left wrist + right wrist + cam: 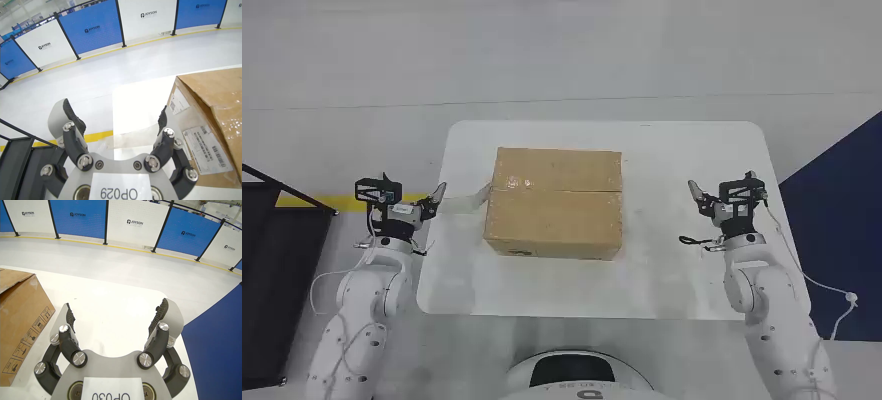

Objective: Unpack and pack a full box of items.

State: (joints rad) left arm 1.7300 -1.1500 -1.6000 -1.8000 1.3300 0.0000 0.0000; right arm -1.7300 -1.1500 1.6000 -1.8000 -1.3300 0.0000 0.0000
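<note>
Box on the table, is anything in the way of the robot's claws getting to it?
No, nothing but a loose strip of tape. The box sits shut on the table, with the open left gripper close beside one end and the open right gripper across bare table from the other.

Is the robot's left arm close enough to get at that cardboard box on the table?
Probably yes. The left end effector sits open right beside the end face of the cardboard box, with only a loose strip of tape in the way.
</note>
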